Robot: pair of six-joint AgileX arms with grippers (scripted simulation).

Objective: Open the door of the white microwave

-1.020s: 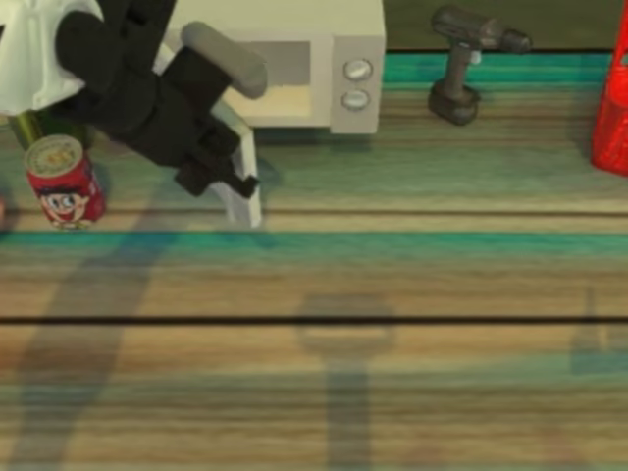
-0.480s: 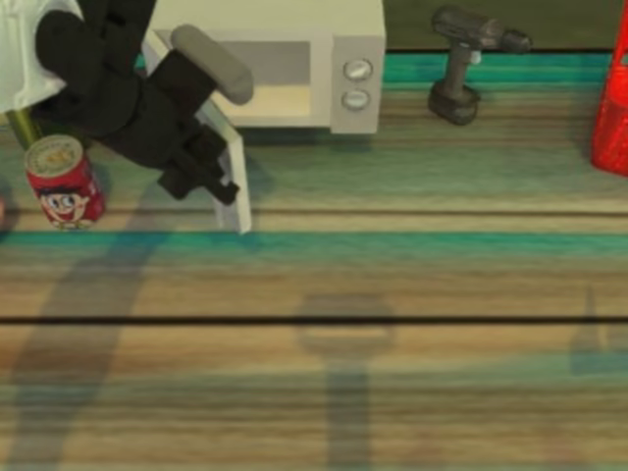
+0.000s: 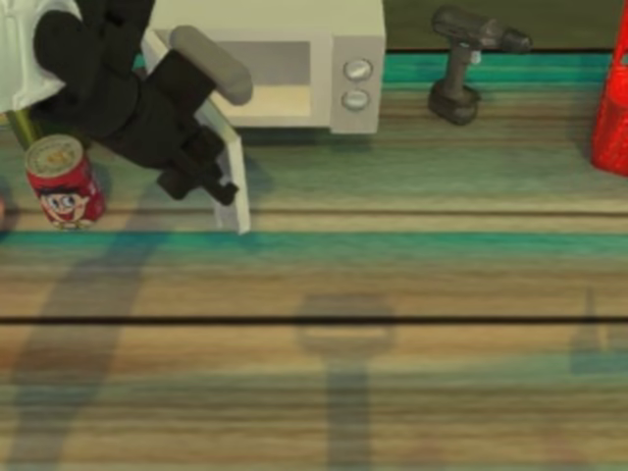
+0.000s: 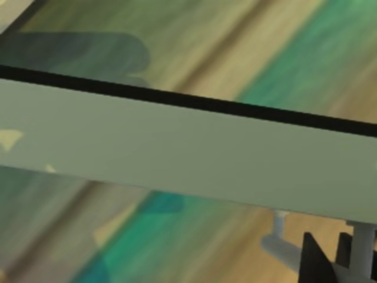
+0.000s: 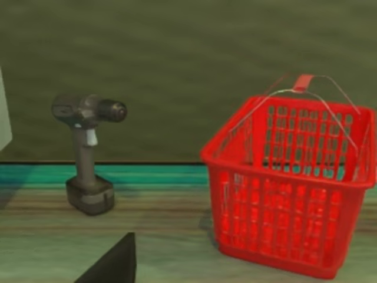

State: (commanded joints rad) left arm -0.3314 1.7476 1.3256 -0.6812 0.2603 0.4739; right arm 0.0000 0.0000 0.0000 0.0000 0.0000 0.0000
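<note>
The white microwave [image 3: 294,59] sits at the back of the tabletop [image 3: 392,343], toward the left side. Its door [image 3: 234,191] is swung far out toward the front, so you can see right into the pale inside of the box. The left gripper [image 3: 221,186] is at the door's free edge, and its dark fingers [image 3: 201,182] look to be at the grey handle on the door's face (the arm covers part of them, so I am only fairly sure).

The door looks stiff and flat, and it can only swing on its hinge. It seems light, but the smooth edge may be slippery. I think the best place to hold it is the handle, away from the hinge, where a small pull turns it easily.

The hinge side is hidden under the black arm. The left wrist view shows a pale strip of the door, very close up, with its grey handle, the fingertips and some of the tabletop. The right arm is parked out of the top view, and I cannot tell how its fingers are. Its wrist view looks at a grey drill [image 5: 85,156] and a red basket [image 5: 288,188]. A red can [image 3: 64,182] stands near the left edge.
</note>
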